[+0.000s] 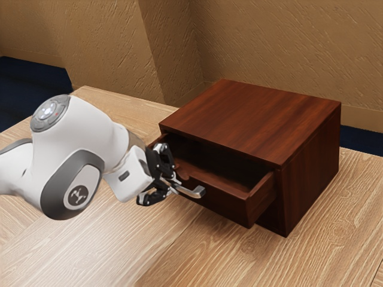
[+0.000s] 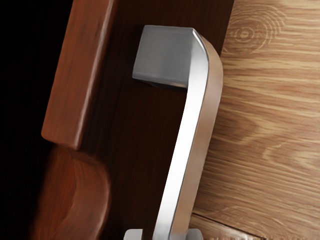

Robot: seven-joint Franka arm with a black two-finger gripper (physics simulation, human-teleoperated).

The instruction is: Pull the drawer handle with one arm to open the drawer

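Drawer (image 1: 227, 203): partly drawn out of the dark wooden cabinet (image 1: 257, 119), which stands on the bench (image 1: 179, 251).
Handle (image 1: 192, 191): metal bar, fixed to the drawer front.
Jaws: clenched on the handle's middle — a finger either side.

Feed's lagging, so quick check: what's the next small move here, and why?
Probably pull the claw straight back from the cabinet: the drawer is only partly out, and the claw sits at its metal handle.
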